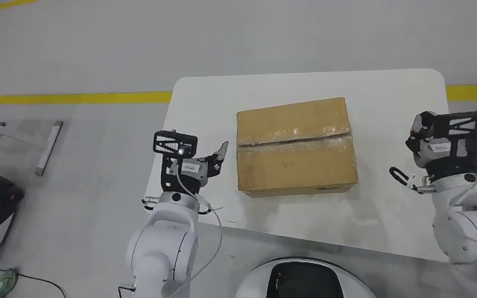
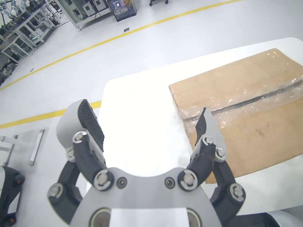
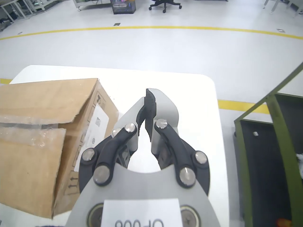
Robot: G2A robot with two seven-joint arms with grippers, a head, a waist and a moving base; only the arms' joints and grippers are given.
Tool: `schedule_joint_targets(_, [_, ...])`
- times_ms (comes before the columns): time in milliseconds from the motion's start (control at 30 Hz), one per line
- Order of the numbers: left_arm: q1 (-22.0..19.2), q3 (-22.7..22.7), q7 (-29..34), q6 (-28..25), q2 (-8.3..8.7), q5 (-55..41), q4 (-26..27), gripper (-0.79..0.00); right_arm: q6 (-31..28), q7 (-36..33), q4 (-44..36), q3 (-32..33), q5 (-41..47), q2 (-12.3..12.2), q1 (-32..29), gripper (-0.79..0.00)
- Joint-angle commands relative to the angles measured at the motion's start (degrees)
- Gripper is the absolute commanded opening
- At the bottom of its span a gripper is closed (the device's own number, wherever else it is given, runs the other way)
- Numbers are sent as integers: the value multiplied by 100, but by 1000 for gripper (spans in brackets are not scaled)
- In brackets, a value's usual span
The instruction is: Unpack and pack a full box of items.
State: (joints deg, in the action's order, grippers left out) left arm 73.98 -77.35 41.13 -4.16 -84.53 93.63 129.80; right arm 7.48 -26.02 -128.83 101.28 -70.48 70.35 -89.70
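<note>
A closed cardboard box (image 1: 295,146) sits in the middle of the white table (image 1: 209,97). Clear tape runs along its top seam, which shows a dark gap. My left gripper (image 1: 218,158) hovers just off the box's left end, open with nothing between its fingers; the left wrist view has the gripper (image 2: 144,114) over bare table with the box (image 2: 248,119) beside one fingertip. My right gripper (image 1: 416,138) is near the table's right edge, apart from the box. In the right wrist view this gripper (image 3: 147,105) is shut and empty, beside the box (image 3: 35,131).
A green-framed cart (image 3: 272,154) stands on the floor beyond the table's right edge. A metal frame (image 1: 48,147) lies on the floor to the left. A white label (image 3: 97,124) is stuck on the box's right end. Bare table surrounds the box.
</note>
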Motion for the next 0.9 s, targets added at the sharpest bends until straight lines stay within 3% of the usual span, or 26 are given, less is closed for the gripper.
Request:
schedule_joint_targets(0, [58, 8, -136, 160, -10, -239, 2, 0, -35, 211, -251, 278, 39, 13, -533, -748])
schedule_joint_targets(33, [90, 21, -192, 180, -11, -312, -8, 0, -72, 319, -361, 377, 20, 20, -775, -628])
schedule_joint_targets(67, [119, 33, -251, 188, -10, -350, -13, 0, -128, 429, -464, 451, 33, 29, -1007, -557])
schedule_joint_targets(133, [182, 49, -378, 203, -7, -424, -31, 0, -258, 633, -582, 536, 244, 52, -1414, -493])
schedule_joint_targets(167, [216, 50, -442, 203, -5, -445, -36, 0, -322, 776, -582, 575, 327, 63, -1573, -416])
schedule_joint_targets(200, [251, 47, -514, 192, -1, -463, -28, 0, -369, 945, -582, 611, 341, 73, -1716, -99])
schedule_joint_targets(233, [292, 37, -563, 187, 3, -485, -19, 0, -421, 1085, -582, 617, 404, 84, -1849, 0])
schedule_joint_targets(400, [442, -7, -594, 118, 23, -572, 10, 0, -551, 1486, -582, 627, 641, 124, -2209, 0])
schedule_joint_targets(433, [432, -7, -605, 135, 21, -557, 4, 0, -527, 1459, -581, 632, 625, 122, -2181, -222])
schedule_joint_targets(567, [443, -8, -593, 116, 23, -574, 11, 0, -553, 1489, -582, 627, 642, 125, -2211, -62])
schedule_joint_targets(633, [442, -7, -593, 117, 23, -573, 11, -1, -551, 1486, -582, 627, 641, 124, -2209, -26])
schedule_joint_targets(867, [442, -7, -594, 118, 23, -572, 10, -1, -551, 1486, -582, 627, 641, 124, -2209, 0])
